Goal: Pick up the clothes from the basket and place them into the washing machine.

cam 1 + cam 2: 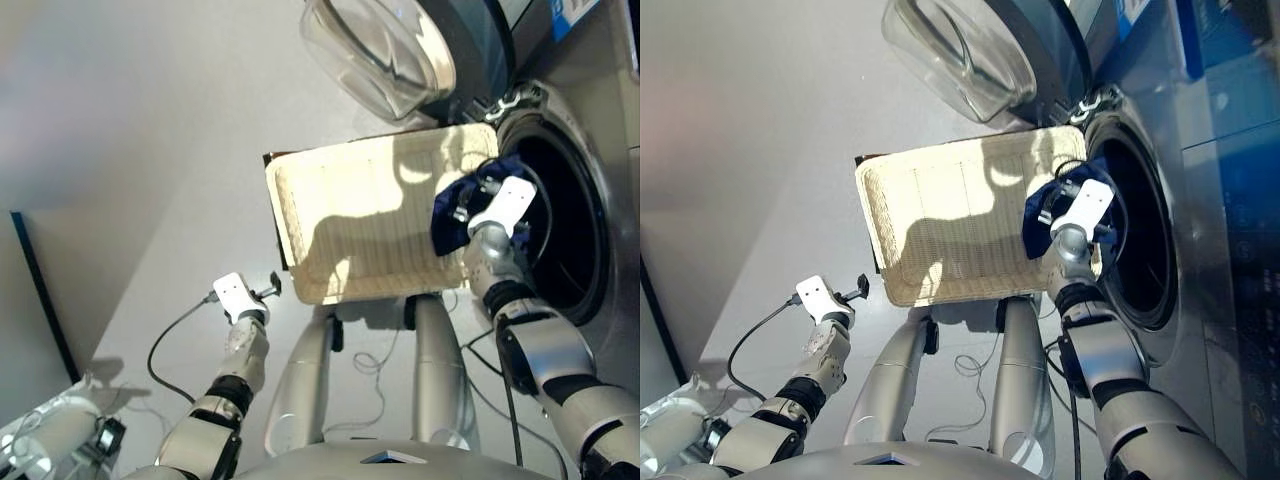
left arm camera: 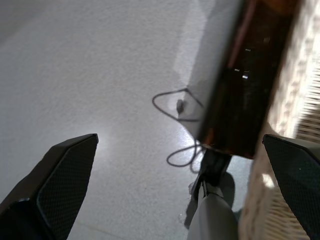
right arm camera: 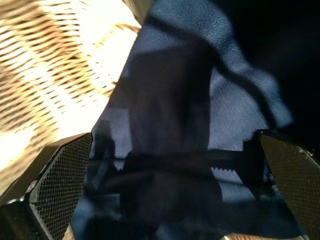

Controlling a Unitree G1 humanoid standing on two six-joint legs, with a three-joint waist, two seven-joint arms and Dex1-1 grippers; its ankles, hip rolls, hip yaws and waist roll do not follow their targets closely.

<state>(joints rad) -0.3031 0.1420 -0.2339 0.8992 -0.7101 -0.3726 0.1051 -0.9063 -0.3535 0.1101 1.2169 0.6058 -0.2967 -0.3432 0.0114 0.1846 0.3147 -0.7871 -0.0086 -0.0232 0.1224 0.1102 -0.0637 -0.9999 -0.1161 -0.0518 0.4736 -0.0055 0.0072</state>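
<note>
One navy blue garment [image 1: 452, 212] is the only piece of clothing visible; it hangs at the 3 o'clock edge of the basket [image 1: 340, 215], draped over that rim and lying between the basket and the drum opening of the washing machine [image 1: 570, 225]. The right gripper [image 3: 170, 185] sits at this garment. In the right wrist view the fingers [image 3: 55, 180] stand wide apart with the navy cloth filling the space between them, so whether the cloth is pinched cannot be told. The rest of the basket floor shows bare cream wicker. The basket rests on a dark brown support [image 2: 240, 95], which shows along the wicker's edge. The washing machine stands at 3 o'clock from the basket, drum hole dark and uncovered. Its round glass porthole door [image 1: 378, 50] is swung open at 12 o'clock from the basket. The left gripper [image 2: 175, 190] hovers over the grey floor [image 1: 150, 130] at 8 o'clock from the basket, close beside it, fingers spread and holding nothing. A thin cable [image 2: 175, 105] lies looped on the floor beside the support.
</note>
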